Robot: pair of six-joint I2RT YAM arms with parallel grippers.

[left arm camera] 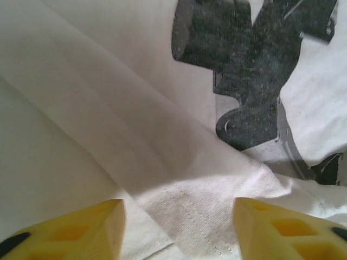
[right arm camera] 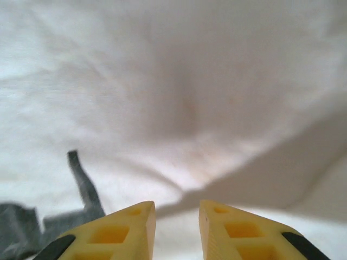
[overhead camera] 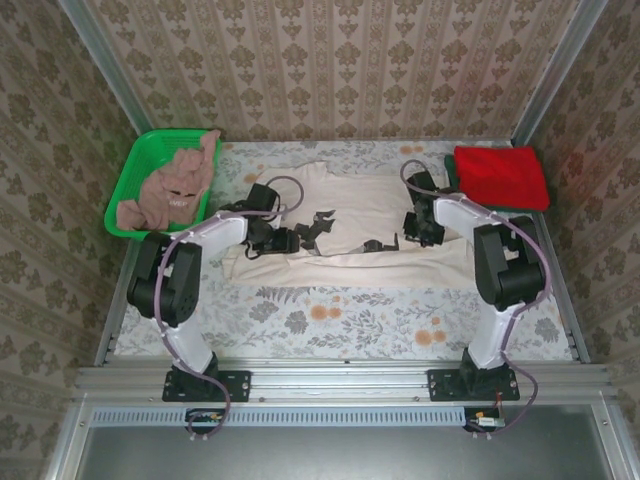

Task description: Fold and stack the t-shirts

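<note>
The cream shirt [overhead camera: 350,205] lies spread at the table's centre, partly hidden by both arms. The left gripper [overhead camera: 298,240] sits at the shirt's 9 o'clock edge, jaws spread over a fold. A dark print [left arm camera: 249,70] is cut off by the left wrist view's edge. The right gripper [overhead camera: 415,228], at 3 o'clock, has its jaws nearly together. A cloth ridge runs up to the tips, but I cannot tell whether it is pinched. The red shirt [overhead camera: 500,176] lies at 2 o'clock. The pink shirt [overhead camera: 170,190] is heaped in the basket [overhead camera: 150,146] at 10 o'clock.
</note>
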